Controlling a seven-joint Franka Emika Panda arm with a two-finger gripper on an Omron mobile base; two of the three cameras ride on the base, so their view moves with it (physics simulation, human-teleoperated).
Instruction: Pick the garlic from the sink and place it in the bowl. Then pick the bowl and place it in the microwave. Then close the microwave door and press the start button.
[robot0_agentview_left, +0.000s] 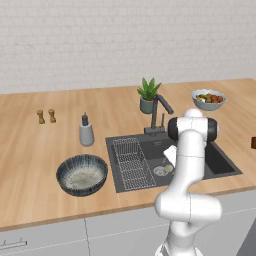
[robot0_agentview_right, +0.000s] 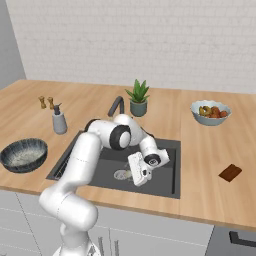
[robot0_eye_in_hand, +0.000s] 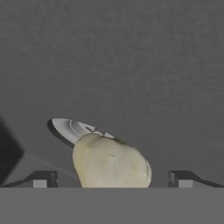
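Note:
The garlic (robot0_eye_in_hand: 111, 162), a cream-beige bulb, lies on the dark floor of the sink (robot0_agentview_left: 222, 162) beside the round silver drain (robot0_eye_in_hand: 70, 129). My gripper (robot0_eye_in_hand: 113, 179) hangs low in the basin, open, one fingertip on each side of the bulb and neither touching it. In the left base view the garlic (robot0_agentview_left: 169, 168) shows just under my gripper (robot0_agentview_left: 170, 161). The streaked blue-grey bowl (robot0_agentview_left: 82, 174) sits on the wooden counter left of the sink, with nothing in it. The microwave and its door are out of view.
A wire rack (robot0_agentview_left: 131, 161) fills the sink's left part and the faucet (robot0_agentview_left: 159, 114) rises behind it. On the counter stand a soap dispenser (robot0_agentview_left: 86, 131), two shakers (robot0_agentview_left: 46, 116), a potted plant (robot0_agentview_left: 148, 96), a fruit bowl (robot0_agentview_left: 208, 99) and a small brown block (robot0_agentview_right: 230, 172).

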